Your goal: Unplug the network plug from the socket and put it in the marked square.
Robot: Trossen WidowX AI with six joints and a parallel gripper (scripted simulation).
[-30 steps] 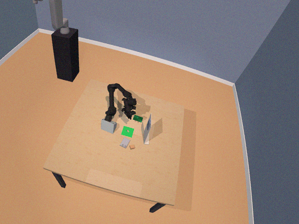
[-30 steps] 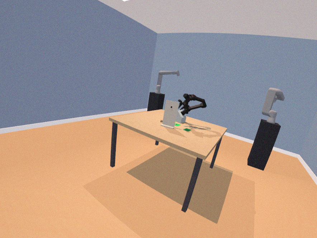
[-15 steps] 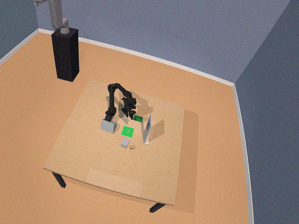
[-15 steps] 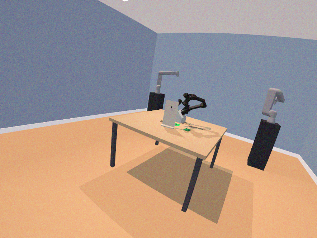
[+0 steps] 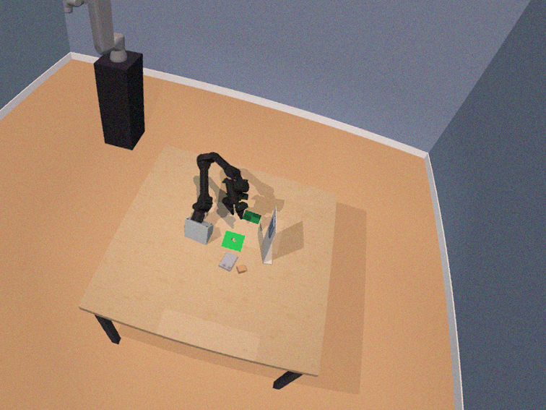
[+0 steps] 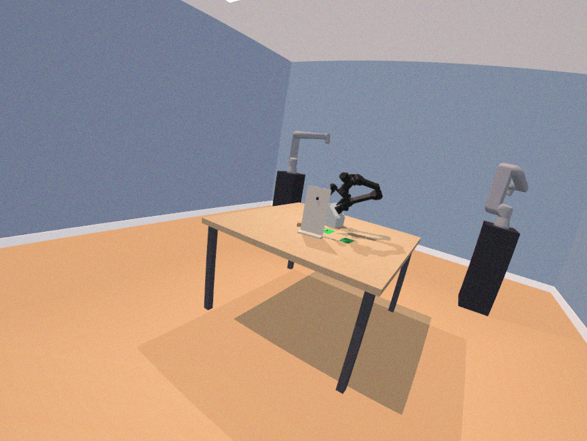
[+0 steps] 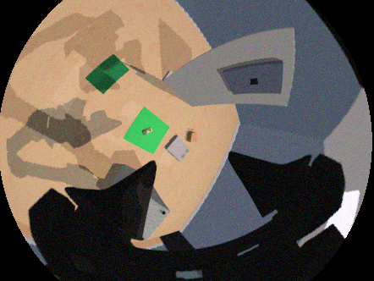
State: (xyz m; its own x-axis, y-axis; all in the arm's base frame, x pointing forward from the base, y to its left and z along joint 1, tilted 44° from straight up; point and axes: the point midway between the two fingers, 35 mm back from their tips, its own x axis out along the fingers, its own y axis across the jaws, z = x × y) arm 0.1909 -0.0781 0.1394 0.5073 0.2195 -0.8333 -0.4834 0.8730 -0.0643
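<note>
The small plug (image 5: pixel 233 240) (image 7: pixel 145 132) lies on the bright green square (image 5: pixel 226 245) (image 6: pixel 329 231) (image 7: pixel 154 144), inside its edges. The upright panel (image 5: pixel 266 248) (image 6: pixel 313 216) (image 7: pixel 199 85) stands beside the square. Its socket (image 7: pixel 253 81) shows as a dark, empty opening in a recess. My gripper (image 5: pixel 237 214) (image 7: pixel 193 160) is open, with nothing between its fingers. It hangs above the table, apart from the plug and the panel. The plug's tab is too small to make out.
A dark green patch (image 5: pixel 252 217) (image 6: pixel 346 240) (image 7: pixel 106 74) lies near the panel's foot. A flat lilac-grey block (image 5: pixel 228 261) (image 7: pixel 178 148) and a small orange block (image 5: pixel 241 269) (image 7: pixel 193 136) lie beside the bright green square. The arm's base rises from a grey box (image 5: pixel 198 232) (image 6: pixel 336 221).
</note>
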